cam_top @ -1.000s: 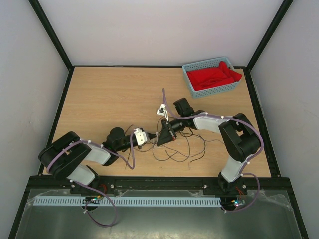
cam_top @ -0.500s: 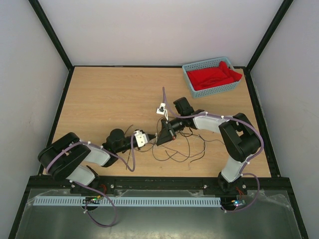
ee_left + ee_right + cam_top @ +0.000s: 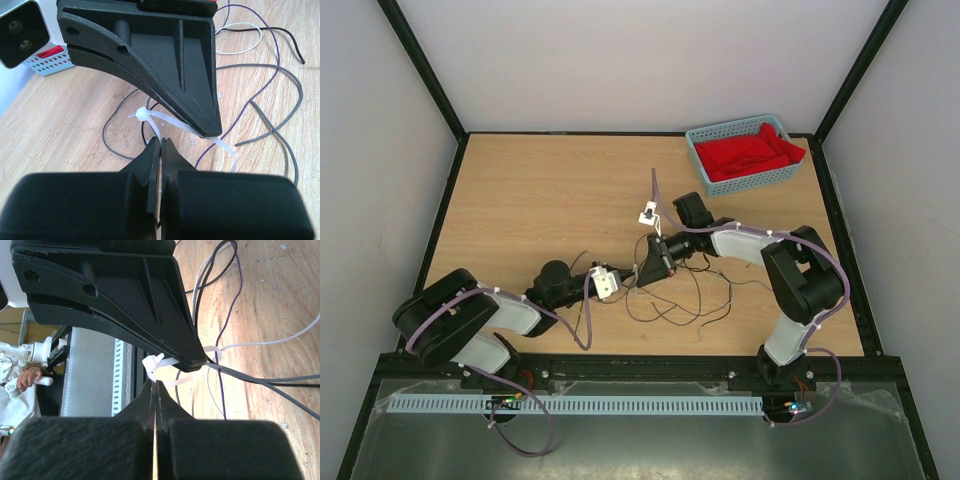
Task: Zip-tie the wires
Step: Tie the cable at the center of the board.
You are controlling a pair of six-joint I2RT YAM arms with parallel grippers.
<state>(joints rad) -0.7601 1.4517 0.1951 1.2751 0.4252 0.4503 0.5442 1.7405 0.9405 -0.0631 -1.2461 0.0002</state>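
Item: zip tie (image 3: 150, 116), mid-table (image 3: 520, 200), apparently looped about the wires (image 3: 272, 129), its strap running left to right between the two claws. We record left gripper (image 3: 160, 142) and right gripper (image 3: 155, 386) both clenched on it, tip to tip, equally near. Change since a second ago: left elbow drawn back toward the near edge; tips unmoved.

I could read nothing anywhere in the cell. The basket (image 3: 745, 152), the table (image 3: 540, 200) and the arms' shells showed no letters, numbers or signs. The small white piece (image 3: 647, 213) on the right arm's cable was too small to tell.
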